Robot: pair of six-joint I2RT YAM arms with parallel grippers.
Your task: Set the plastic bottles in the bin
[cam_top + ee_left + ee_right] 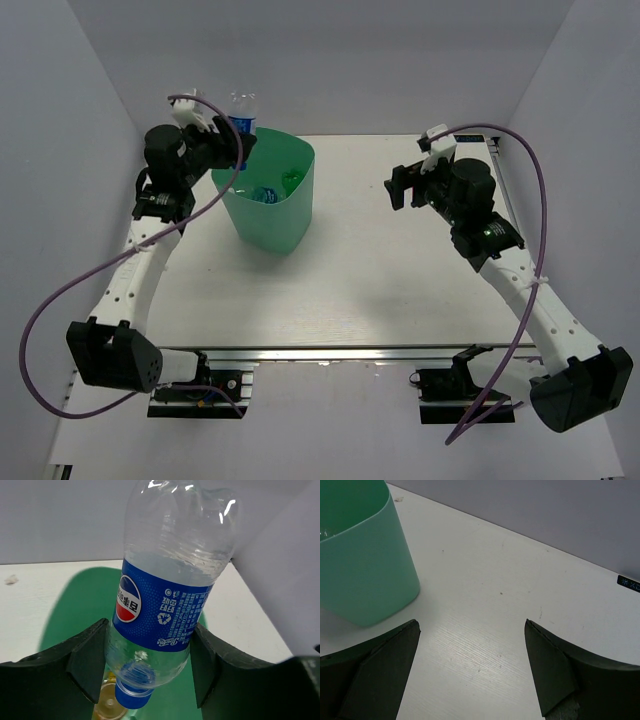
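A clear plastic bottle [167, 575] with a blue label hangs cap down over the mint-green bin [70, 615]. My left gripper [150, 627] is shut on it, both pads pressed against its sides just below the label. From above, the bottle [241, 108] and left gripper [238, 148] stand at the bin's [262, 228] far left rim. Other bottles [272, 188] lie inside the bin, and a yellowish cap [107, 707] shows below the held bottle. My right gripper [402, 186] hovers open over the table to the bin's right, with nothing between its fingers [380, 670].
The bin's wall [365, 570] fills the upper left of the right wrist view, with white table [485, 595] ahead of the right gripper [472, 630]. White walls enclose the table on the left, right and back. Purple cables loop off both arms.
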